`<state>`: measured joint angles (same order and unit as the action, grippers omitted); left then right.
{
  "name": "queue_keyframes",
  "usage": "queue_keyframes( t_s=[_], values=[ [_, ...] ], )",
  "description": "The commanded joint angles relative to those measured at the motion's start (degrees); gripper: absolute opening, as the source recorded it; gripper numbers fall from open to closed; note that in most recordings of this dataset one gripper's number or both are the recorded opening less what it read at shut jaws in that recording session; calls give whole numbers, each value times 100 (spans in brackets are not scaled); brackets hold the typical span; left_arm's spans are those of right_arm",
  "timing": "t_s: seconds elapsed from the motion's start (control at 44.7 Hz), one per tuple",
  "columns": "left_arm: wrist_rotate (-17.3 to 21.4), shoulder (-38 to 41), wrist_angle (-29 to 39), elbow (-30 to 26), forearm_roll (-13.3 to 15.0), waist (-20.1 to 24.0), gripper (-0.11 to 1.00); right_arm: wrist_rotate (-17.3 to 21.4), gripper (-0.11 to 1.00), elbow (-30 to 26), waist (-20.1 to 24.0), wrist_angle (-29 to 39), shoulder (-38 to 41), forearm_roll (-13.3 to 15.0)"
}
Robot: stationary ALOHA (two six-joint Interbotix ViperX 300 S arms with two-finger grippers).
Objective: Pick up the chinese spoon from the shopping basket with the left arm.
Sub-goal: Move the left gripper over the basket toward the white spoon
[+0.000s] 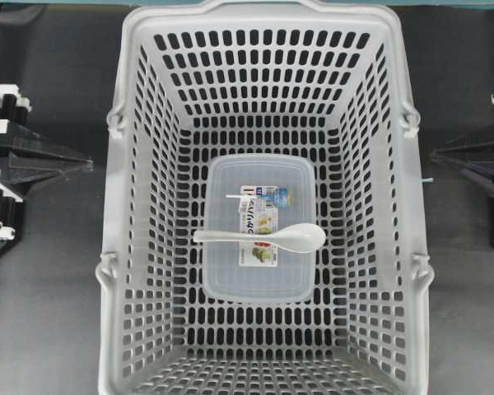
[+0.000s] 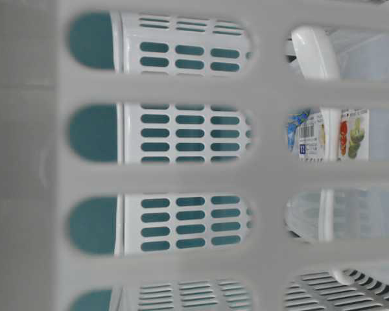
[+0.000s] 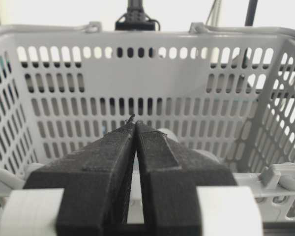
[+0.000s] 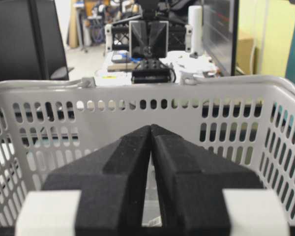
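Observation:
The chinese spoon [image 1: 263, 237] is glossy white and lies crosswise on the lid of a clear container [image 1: 230, 276] on the floor of the light-grey shopping basket [image 1: 119, 173], bowl to the right. In the table-level view the spoon [image 2: 316, 52] shows through the basket wall [image 2: 181, 175]. My left gripper [image 1: 86, 164] is shut and empty outside the basket's left wall; in its wrist view [image 3: 135, 120] it points at the basket [image 3: 137, 69]. My right gripper [image 1: 435, 156] is shut and empty outside the right wall, and faces the basket [image 4: 137, 93] in its wrist view [image 4: 151, 127].
The container's colourful label [image 2: 350, 136] shows next to the spoon. The basket's tall slotted walls surround the spoon on all sides, with handle lugs [image 1: 115, 119] on the rim. A dark table [image 1: 41, 313] lies around the basket.

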<state>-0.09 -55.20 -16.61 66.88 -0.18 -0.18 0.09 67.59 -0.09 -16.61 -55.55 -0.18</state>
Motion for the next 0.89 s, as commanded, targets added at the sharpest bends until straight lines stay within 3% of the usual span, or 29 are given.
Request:
queue_keyframes(
  t_s=[0.0,0.246,0.447,0.872],
  values=[
    [-176,18,448,-123,-237,-220,6,88,0,-123,44,-53,53,-62],
    [-149,70,2206,-1266,-237,-272,0,413,0,-158,44,-70,26,-141],
    [-149,809,3489,-2382,-237,-246,0,483,0,-158,53,-53,26,-141],
    [-141,3173,4685,-4201,-237,-308,0,483,0,-149,0,70,26,-141]
  ],
)
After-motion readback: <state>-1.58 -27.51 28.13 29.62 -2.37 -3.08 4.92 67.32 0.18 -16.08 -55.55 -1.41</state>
